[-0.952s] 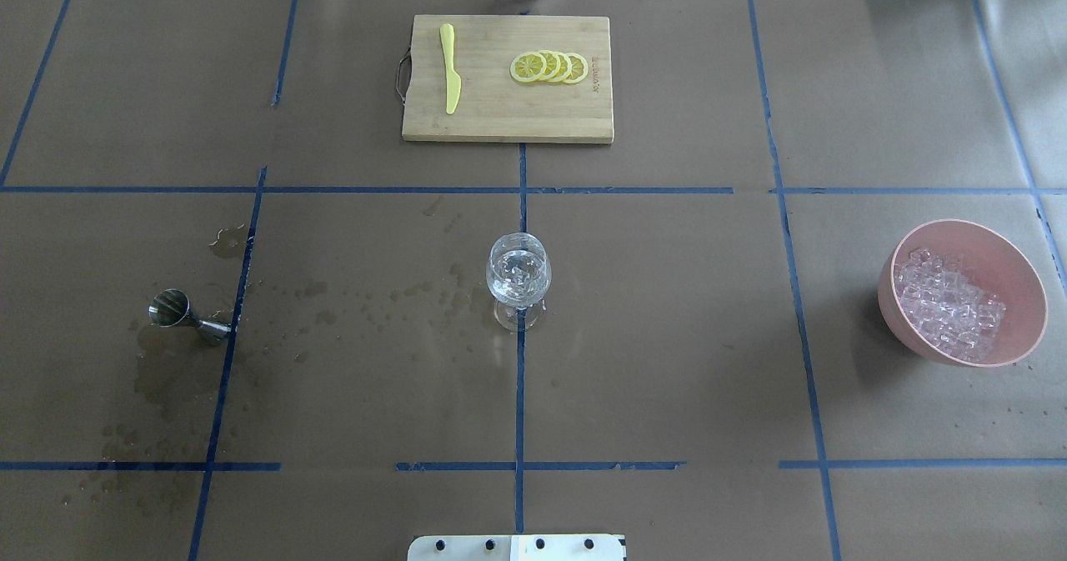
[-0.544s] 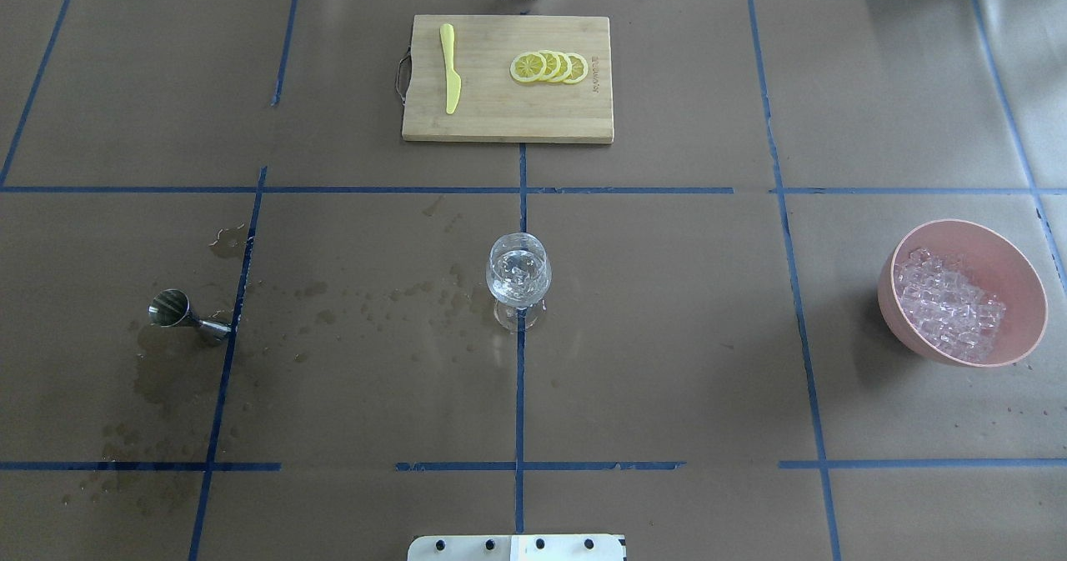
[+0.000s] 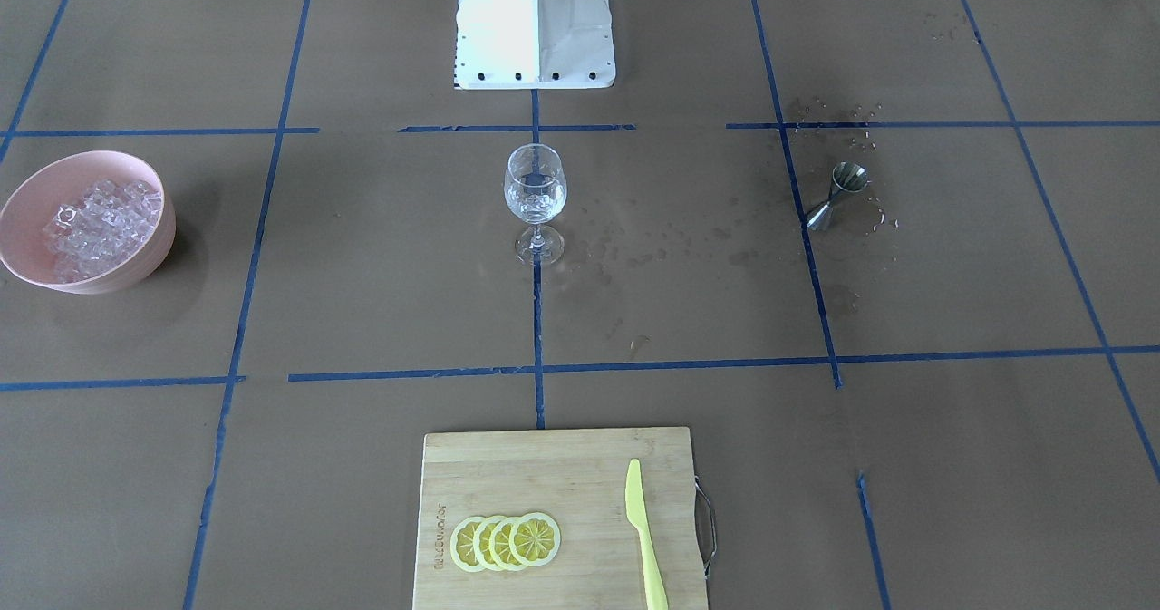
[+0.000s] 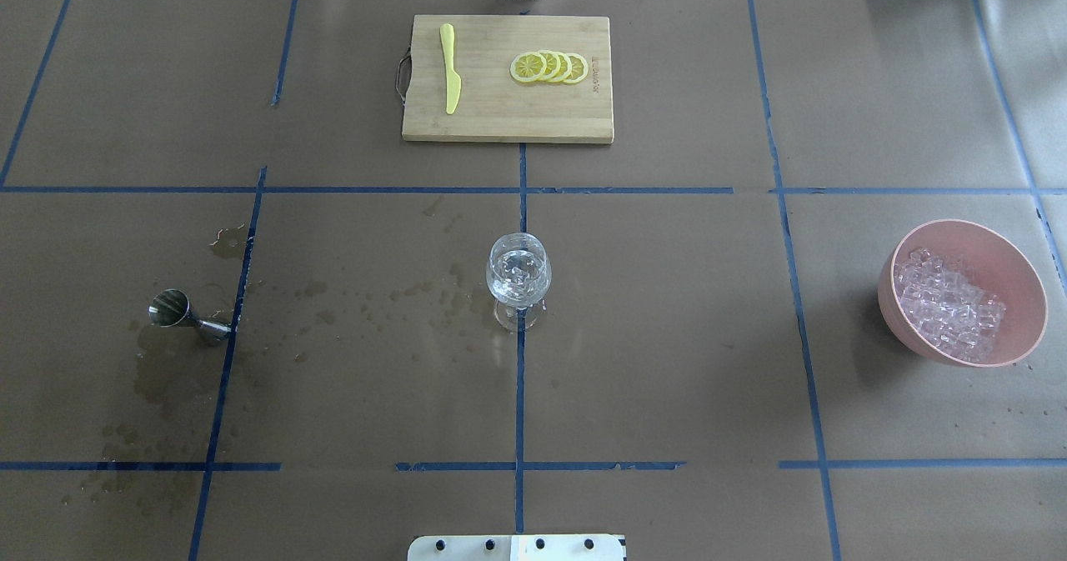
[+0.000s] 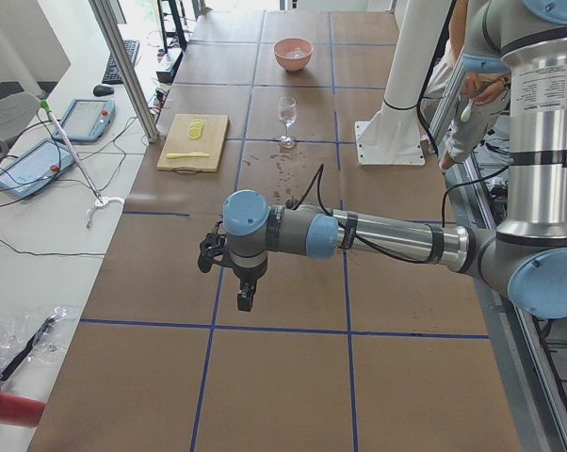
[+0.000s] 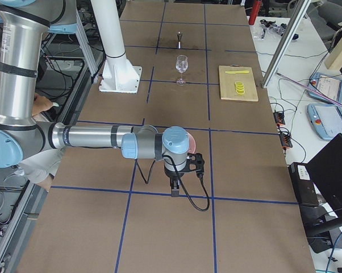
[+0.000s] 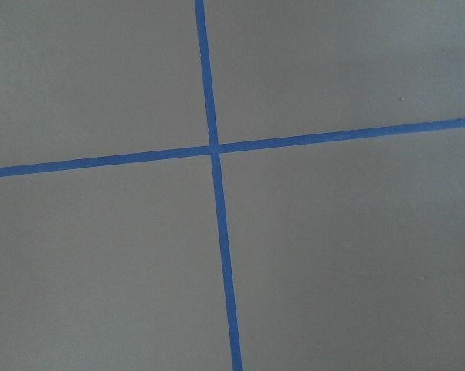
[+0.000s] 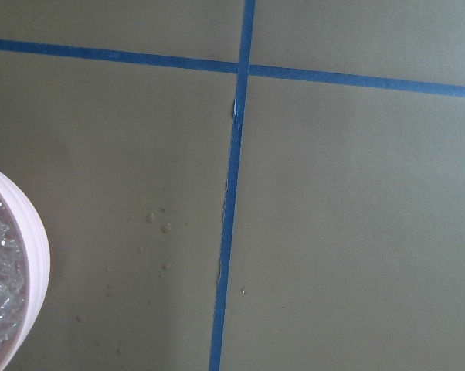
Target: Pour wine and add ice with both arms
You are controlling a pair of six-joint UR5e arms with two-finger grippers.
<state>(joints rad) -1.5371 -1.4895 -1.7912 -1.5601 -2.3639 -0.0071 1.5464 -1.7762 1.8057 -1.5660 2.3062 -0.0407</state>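
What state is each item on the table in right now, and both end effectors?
Wine glass: upright, ice cubes inside.
Jigger: upright on wet-stained paper.
Pink bowl: upright, holding a heap of ice.
Lemon slices: four, overlapping on the cutting board.
Yellow knife: flat on the board.
Left end effector: above the table, open or shut cannot tell.
Right end effector: above the table, open or shut cannot tell.

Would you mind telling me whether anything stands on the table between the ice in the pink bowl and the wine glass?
Nothing visible does: between the ice in the pink bowl and the wine glass lies only brown paper crossed by blue tape.
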